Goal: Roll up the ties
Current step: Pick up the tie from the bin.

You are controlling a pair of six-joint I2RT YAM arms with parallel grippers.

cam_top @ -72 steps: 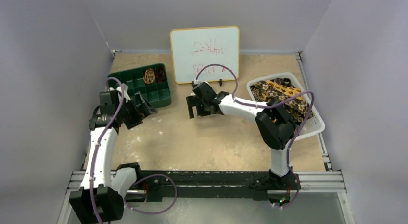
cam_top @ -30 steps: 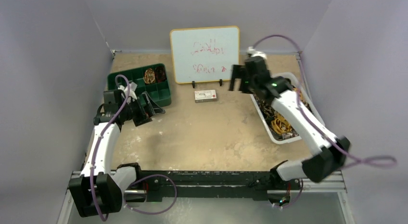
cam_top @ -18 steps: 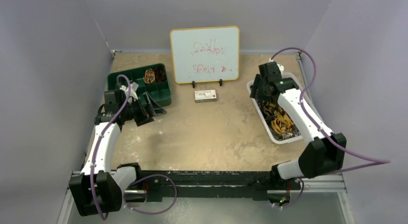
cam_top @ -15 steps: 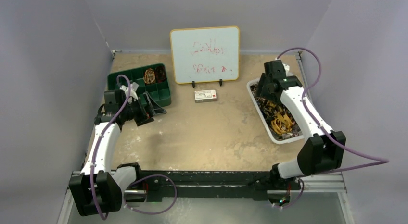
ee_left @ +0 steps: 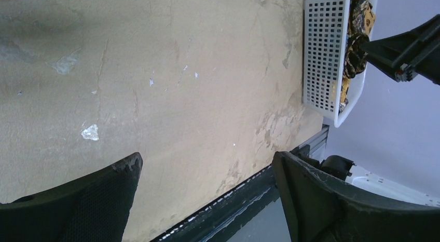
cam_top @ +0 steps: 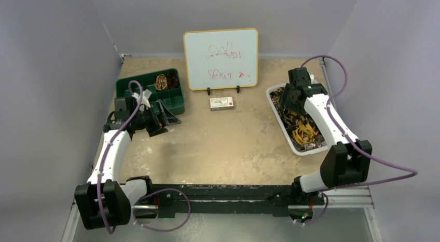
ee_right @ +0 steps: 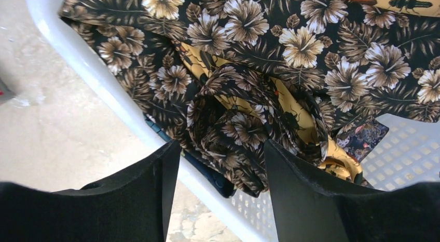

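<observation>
One tool is hanging open, the other closing: my left gripper [ee_left: 206, 160] idling at ten o'clock, my right gripper [ee_right: 218, 148] arriving from table centre over the ties [ee_right: 244, 55] heaped in the basket [cam_top: 310, 151] at two o'clock, readying the next pick.

The tabletop [cam_top: 223, 143] is matt tan and rough, scuffed and cracked, with pale chipped patches. It could be painted board, though that is hard to tell. The basket [ee_right: 98, 78] is smooth white plastic, its walls pierced in a grid. The ties [ee_right: 244, 39] in it are soft printed cloth with a faint sheen. The left gripper [ee_left: 206, 158] has jaws of matt black plastic with finely textured faces. The rail [ee_left: 233, 198] at the tabletop's edge looks like dark, glossy metal.
</observation>
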